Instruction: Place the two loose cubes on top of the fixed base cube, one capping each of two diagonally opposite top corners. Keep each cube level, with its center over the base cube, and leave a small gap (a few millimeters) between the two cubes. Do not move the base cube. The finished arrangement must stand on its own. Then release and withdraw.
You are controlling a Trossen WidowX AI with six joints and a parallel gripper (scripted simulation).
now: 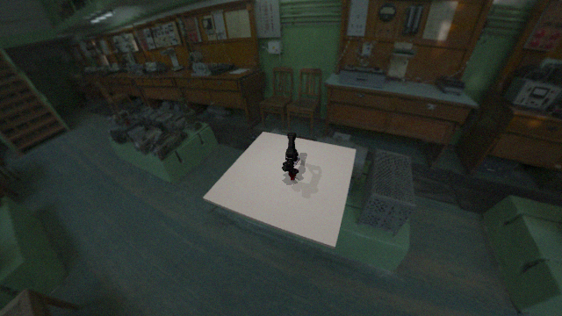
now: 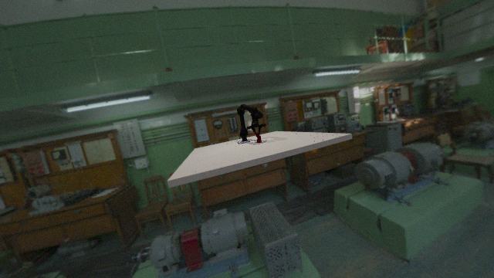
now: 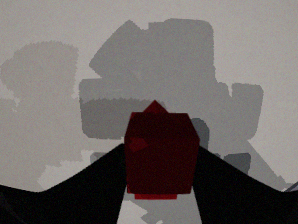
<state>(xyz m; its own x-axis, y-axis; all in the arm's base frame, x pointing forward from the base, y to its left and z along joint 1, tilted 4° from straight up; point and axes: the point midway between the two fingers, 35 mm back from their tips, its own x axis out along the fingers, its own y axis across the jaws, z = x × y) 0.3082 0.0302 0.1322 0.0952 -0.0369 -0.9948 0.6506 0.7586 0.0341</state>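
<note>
My gripper (image 1: 291, 174) (image 2: 258, 134) (image 3: 159, 152) is shut on a dark red cube (image 3: 160, 167), which sits between the two black fingers in the wrist view. In the same view a red corner (image 3: 155, 107) shows beyond the held cube and a brighter red strip (image 3: 156, 196) shows below its near edge. These belong to red cubes underneath, mostly hidden. In the top and exterior views the red cubes (image 1: 292, 177) (image 2: 258, 140) form one small red pile right under the fingers. Which cube is which, and whether the held cube touches those below, I cannot tell.
The arm (image 1: 291, 147) (image 2: 243, 121) stands on the pale table top (image 1: 263, 197) (image 2: 216, 162) and reaches forward to the pile. Its grey shadows (image 1: 313, 177) (image 3: 175, 60) fall on the table around the cubes.
</note>
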